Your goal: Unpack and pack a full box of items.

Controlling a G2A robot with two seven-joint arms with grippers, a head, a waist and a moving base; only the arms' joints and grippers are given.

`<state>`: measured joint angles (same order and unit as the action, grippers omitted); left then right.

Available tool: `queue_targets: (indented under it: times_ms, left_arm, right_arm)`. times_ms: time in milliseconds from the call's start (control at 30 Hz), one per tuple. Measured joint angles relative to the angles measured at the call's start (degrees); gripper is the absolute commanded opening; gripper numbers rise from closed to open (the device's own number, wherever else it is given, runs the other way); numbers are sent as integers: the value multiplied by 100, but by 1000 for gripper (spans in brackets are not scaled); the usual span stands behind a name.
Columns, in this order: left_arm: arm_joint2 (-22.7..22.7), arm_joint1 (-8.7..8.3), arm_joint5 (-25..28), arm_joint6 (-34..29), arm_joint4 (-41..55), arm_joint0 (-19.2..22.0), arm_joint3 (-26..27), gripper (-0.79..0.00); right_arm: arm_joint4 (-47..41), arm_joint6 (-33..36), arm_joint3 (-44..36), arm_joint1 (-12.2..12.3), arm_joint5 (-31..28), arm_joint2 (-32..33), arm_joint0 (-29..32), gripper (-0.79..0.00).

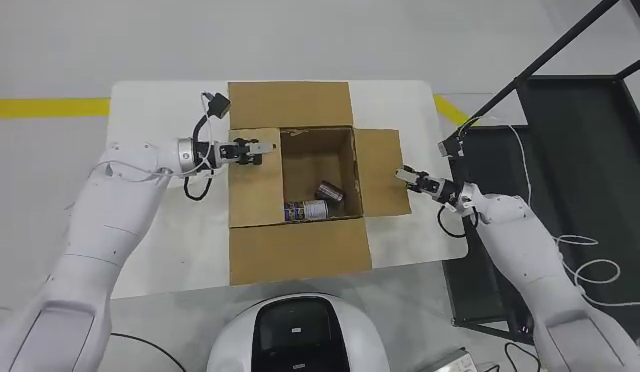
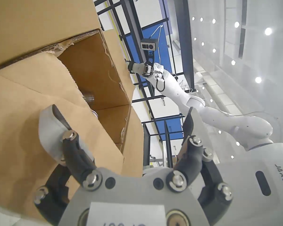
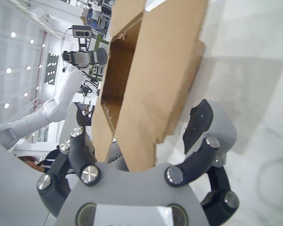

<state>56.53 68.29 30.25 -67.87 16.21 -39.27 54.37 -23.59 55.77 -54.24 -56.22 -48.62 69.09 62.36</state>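
Note:
An open cardboard box point(image 1: 290, 104) stands mid-table with its left flap folded in over the opening and the other three spread out. On its floor lie two small cans, one with a light label point(image 1: 306, 210) and one dark point(image 1: 331, 191). My left gripper point(image 1: 266, 149) is open above the left flap point(image 1: 254, 182), near its inner edge. In the left wrist view this gripper point(image 2: 121, 121) has its fingers wide apart, and a can end point(image 2: 88, 95) shows inside the box. My right gripper point(image 1: 400, 174) is open at the outer edge of the right flap point(image 1: 380, 177). That flap point(image 3: 165, 71) runs between its fingers point(image 3: 199, 118).
The white table point(image 1: 160, 112) has bare room to the left and right of the box. A black metal cart point(image 1: 570, 172) stands just off the table's right edge. Cables lie on the floor at the right.

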Motion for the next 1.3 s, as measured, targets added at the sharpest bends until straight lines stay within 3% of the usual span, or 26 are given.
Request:
queue_targets:
  times_ms: [367, 700, 1000, 1300]
  left_arm:
    - [482, -158, 76, 55, 174, -83, 423, 0]
    - [1717, -504, -225, -55, 847, -546, 1235, 0]
    - [2583, -744, -423, -21, 848, -1125, 1648, 0]
    - [2617, -810, -239, 175, 415, -1256, 1386, 0]
  right_arm:
    - [-3, 78, -1218, 362, 88, 44, 66, 0]
    - [131, 186, -2310, 514, 196, -396, -275, 0]
    - [597, 454, -2103, 290, 465, -1524, -1056, 0]
    - [1471, 300, -1600, 7, 770, -2190, -1624, 0]
